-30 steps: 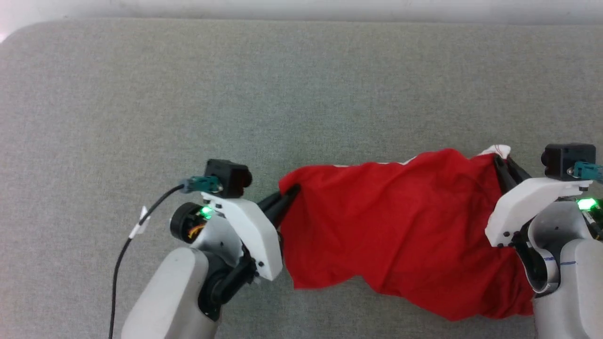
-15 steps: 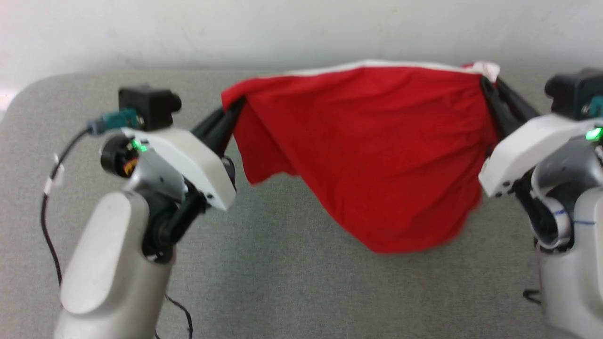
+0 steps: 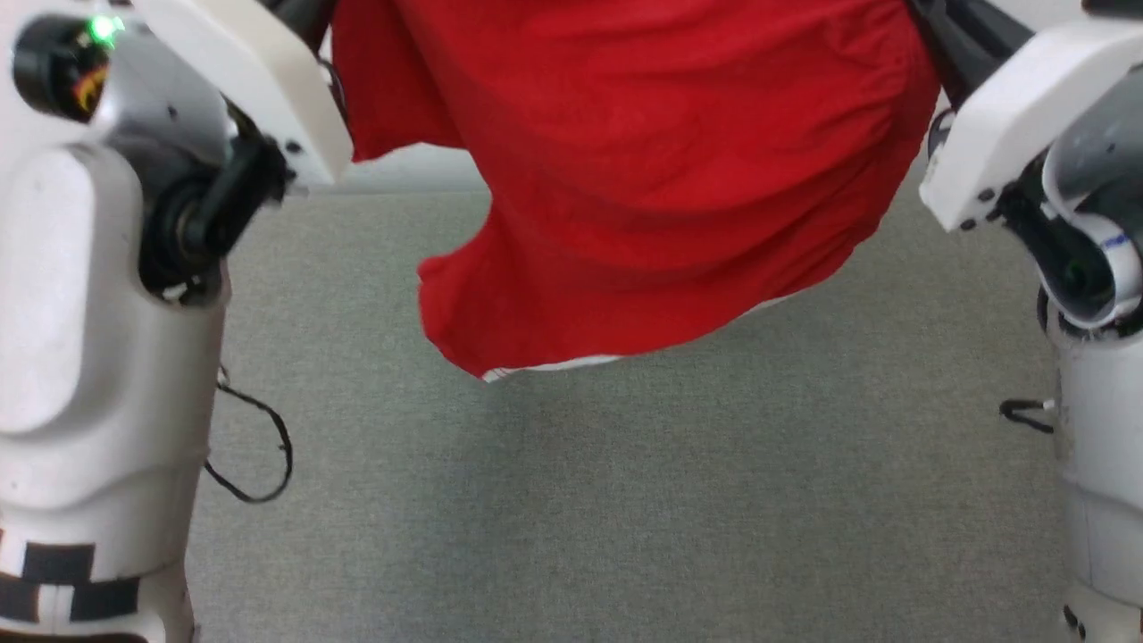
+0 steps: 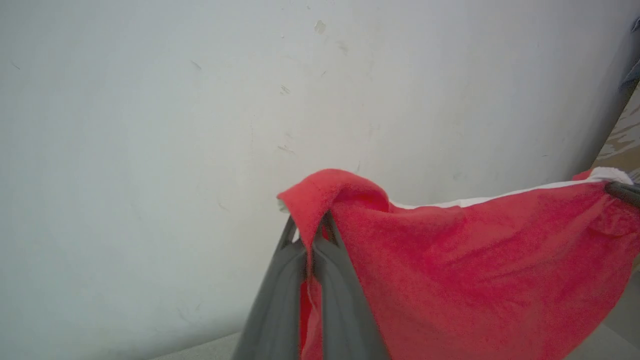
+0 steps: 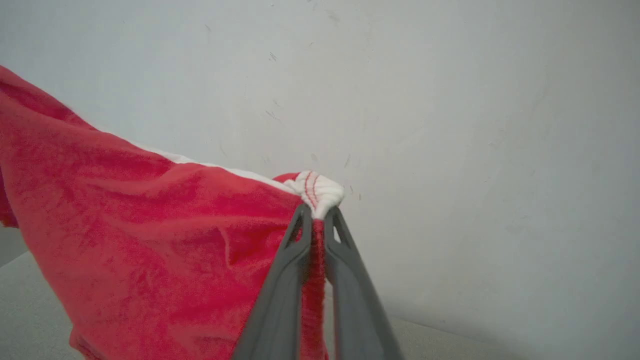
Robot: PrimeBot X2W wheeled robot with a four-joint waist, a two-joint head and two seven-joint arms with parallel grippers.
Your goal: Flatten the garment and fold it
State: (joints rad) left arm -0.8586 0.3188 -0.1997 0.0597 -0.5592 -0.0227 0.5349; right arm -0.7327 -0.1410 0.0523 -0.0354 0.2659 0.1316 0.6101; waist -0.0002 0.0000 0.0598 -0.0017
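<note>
The garment [image 3: 643, 179] has risen off the desk [image 3: 625, 500], left claw [image 4: 311, 227] and right claw [image 5: 316, 215] clamped on its corners; flattening, folding remain.

— Is it bright there?
— Yes. Soft, even light all over, no glare. The garment [image 3: 643, 179] drops a faint shadow on the grey surface [image 3: 625, 500].
— Are the pictures sharp?
— Not quite. My left pincer [image 4: 310, 230] looks fuzzy up close, and my head view is a bit soft.
</note>
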